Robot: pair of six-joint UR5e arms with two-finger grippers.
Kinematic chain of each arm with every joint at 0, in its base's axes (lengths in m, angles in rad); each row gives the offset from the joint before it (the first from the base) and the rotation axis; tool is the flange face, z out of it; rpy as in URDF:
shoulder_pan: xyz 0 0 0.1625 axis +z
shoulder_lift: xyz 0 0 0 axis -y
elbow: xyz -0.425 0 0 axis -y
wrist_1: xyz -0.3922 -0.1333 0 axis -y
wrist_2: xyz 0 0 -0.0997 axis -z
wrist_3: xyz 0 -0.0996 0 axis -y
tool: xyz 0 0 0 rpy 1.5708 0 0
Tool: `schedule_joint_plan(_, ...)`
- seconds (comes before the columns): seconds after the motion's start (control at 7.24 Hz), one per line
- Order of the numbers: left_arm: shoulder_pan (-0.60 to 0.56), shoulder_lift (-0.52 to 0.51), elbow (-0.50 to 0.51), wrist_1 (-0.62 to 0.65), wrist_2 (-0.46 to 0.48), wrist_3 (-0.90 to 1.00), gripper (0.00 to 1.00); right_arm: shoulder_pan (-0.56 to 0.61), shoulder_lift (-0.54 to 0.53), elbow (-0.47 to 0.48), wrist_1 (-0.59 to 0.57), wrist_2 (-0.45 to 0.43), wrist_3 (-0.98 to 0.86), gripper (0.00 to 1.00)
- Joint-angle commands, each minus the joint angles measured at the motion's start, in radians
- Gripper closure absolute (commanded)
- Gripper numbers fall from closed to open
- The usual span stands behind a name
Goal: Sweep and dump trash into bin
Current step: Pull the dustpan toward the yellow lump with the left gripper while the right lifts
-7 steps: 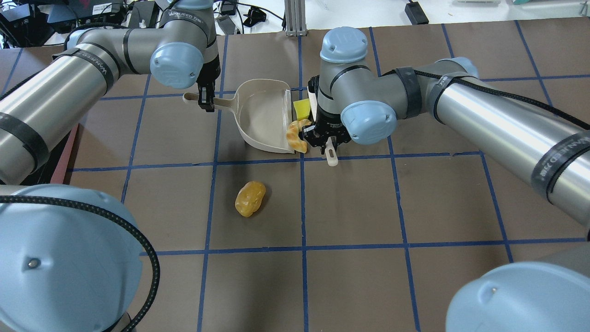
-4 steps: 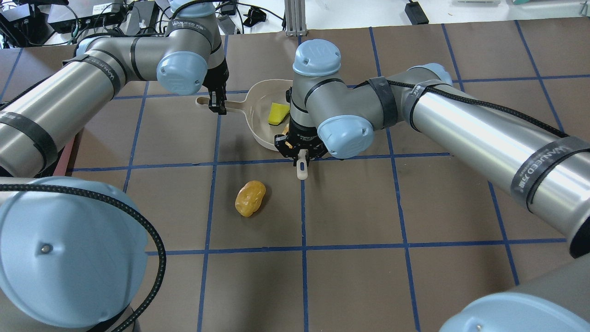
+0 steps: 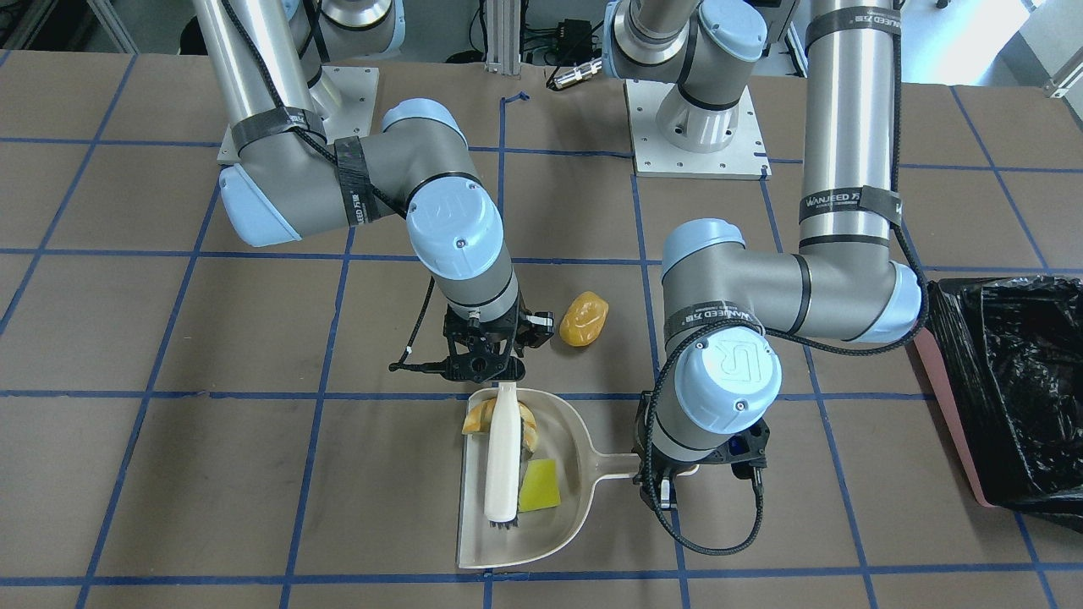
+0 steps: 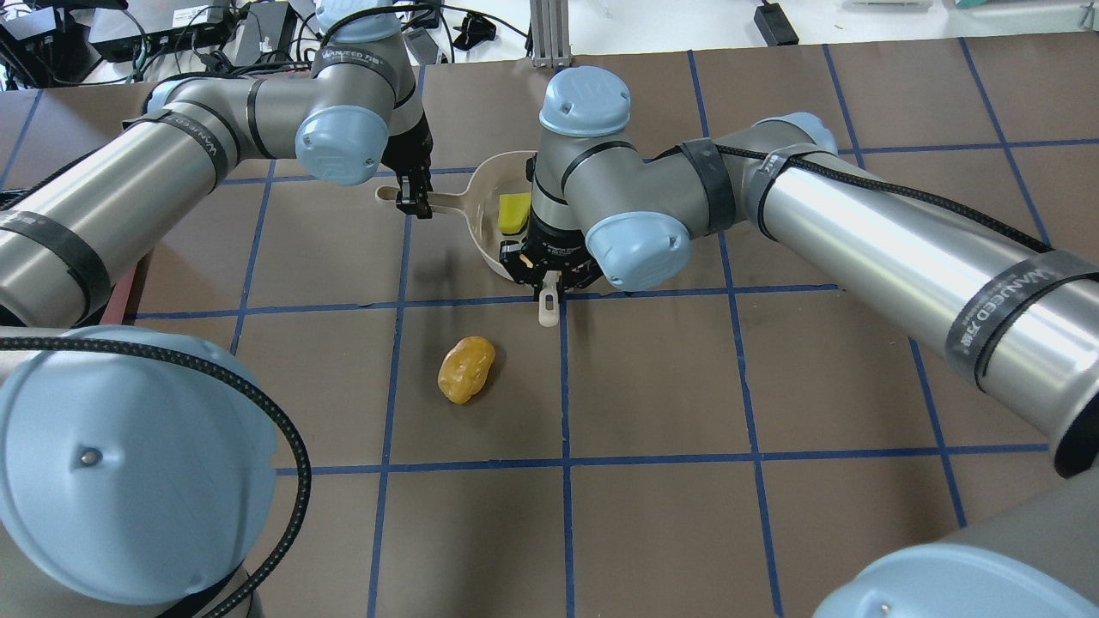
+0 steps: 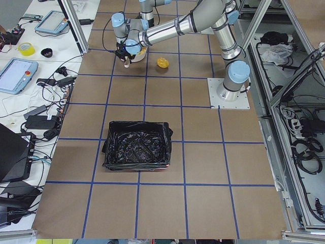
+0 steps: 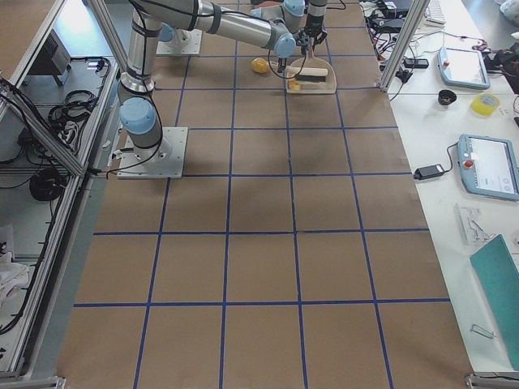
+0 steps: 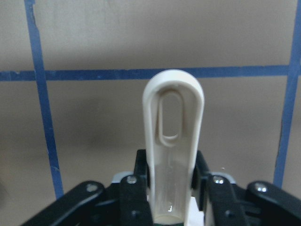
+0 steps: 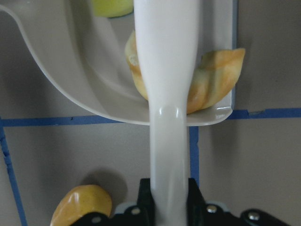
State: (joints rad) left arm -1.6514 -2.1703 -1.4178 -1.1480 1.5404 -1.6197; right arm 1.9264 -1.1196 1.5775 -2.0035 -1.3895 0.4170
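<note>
Lying in dustpan, tan croissant, yellow wedge

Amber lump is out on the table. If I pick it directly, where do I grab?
From straight above, close across the narrow middle of the amber lump. It lies alone on the table, long axis slanted in the overhead view, so turn square to that; its glossy rounded ends would likely slip. Free a hand first: right hand holds the brush, left hand the dustpan.

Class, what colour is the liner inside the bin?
Glossy black; the liner shows best in the exterior left view.
</note>
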Motion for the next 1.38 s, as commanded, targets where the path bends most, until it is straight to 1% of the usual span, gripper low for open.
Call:
schedule_joint_plan(0.0, 0.004, 0.003, -0.004, 0.004, -0.04, 0.026, 1.0, -0.001, -0.009, -0.039, 0.075, -0.032, 0.003, 0.84)
schedule_joint_plan(0.14, 0.005, 0.003, -0.004, 0.005, -0.058, 0.03, 1.0, -0.004, -0.034, -0.043, 0.103, -0.093, -0.006, 0.83)
schedule_joint_plan(0.28, 0.005, 0.003, -0.004, 0.004, -0.089, 0.059, 1.0, -0.012, -0.072, -0.042, 0.168, -0.098, -0.006, 0.83)
schedule_joint_plan(0.41, 0.005, 0.001, -0.006, 0.004, -0.097, 0.063, 1.0, -0.024, -0.119, -0.04, 0.254, -0.105, -0.006, 0.83)
schedule_joint_plan(0.55, 0.007, 0.001, -0.012, 0.004, -0.098, 0.075, 1.0, -0.046, -0.159, -0.033, 0.299, -0.124, -0.012, 0.83)
schedule_joint_plan(0.83, 0.027, 0.007, -0.026, -0.005, -0.092, 0.101, 1.0, -0.122, -0.192, -0.028, 0.336, -0.14, -0.058, 0.83)
schedule_joint_plan(1.11, 0.06, 0.044, -0.026, -0.03, -0.089, 0.11, 1.0, -0.228, -0.193, -0.024, 0.373, -0.14, -0.182, 0.83)
schedule_joint_plan(1.24, 0.093, 0.072, -0.029, -0.076, -0.089, 0.157, 1.0, -0.236, -0.193, -0.013, 0.396, -0.143, -0.208, 0.85)
